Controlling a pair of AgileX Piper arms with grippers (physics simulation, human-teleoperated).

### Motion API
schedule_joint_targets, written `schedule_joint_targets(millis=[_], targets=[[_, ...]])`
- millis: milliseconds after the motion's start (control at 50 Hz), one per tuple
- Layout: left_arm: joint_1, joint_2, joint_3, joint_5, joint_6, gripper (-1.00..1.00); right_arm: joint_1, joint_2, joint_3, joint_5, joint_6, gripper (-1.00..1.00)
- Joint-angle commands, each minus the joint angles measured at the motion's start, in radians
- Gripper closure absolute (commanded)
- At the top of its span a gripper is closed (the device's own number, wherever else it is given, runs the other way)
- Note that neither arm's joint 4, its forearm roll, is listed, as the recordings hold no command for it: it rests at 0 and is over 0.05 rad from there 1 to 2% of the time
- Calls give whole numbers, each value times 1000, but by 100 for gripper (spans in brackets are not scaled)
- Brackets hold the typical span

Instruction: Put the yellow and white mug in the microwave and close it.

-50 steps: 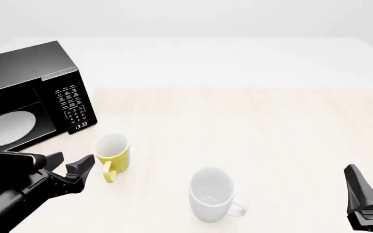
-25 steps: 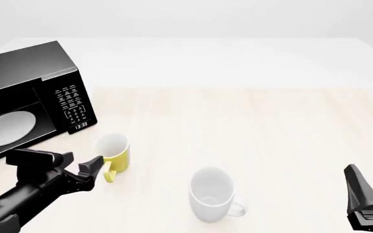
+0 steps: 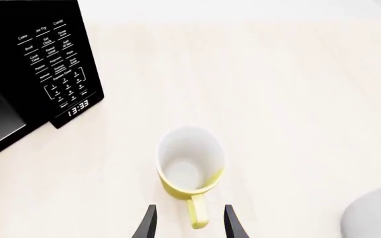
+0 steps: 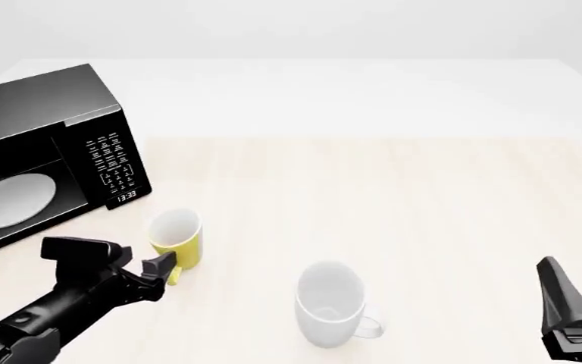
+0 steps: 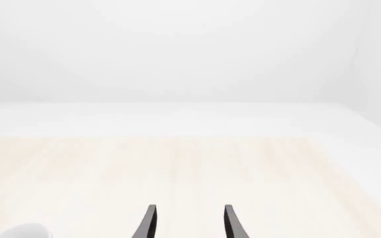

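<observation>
- The counter (image 4: 423,197) is a pale wood slab, and nearly everything that matters sits toward its left side.
- The microwave (image 4: 43,144) stands at the far-left corner with its cavity showing open and the white turntable plate (image 4: 10,199) visible inside. I can't make out the door from where I'm standing.
- The left gripper (image 4: 129,262) comes in from the near-left corner. Its jaws are spread, and nothing is held between them.
- The right gripper (image 5: 187,220) sits parked at the near-right corner, jaws apart and empty, well away from the action.
- The all-white mug (image 4: 332,303) stands upright near the near edge, around the middle, apart from the other mug.
- The yellow and white mug (image 4: 176,239) stands upright just in front of the microwave's button panel, toward the left edge, mouth up.
- Its handle (image 3: 197,215) points straight back at the left gripper; in the left wrist view it lies between the two fingertips (image 3: 149,223), along their line, not yet pinched.
- The left arm is plainly the nearer one. To my eye the next move turns on closing onto that handle squarely, as an off-centre squeeze could twist the mug round.
</observation>
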Motion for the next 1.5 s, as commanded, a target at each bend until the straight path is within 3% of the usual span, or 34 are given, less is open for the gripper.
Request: schedule_joint_targets(millis=[20,900,920,1160,1500], targets=[[-2,102,-7,-65,-7,-100,0,0,0,0,0,-100],[-21,338,-8,-206,-75,-100,0,0,0,0,0,-100],[-22,343,-8,-208,-77,100,0,0,0,0,0,-100],[-1,327,3,-213,-70,100,0,0,0,0,0,-100],[43,151,47,-143,-11,100,0,0,0,0,0,-100]])
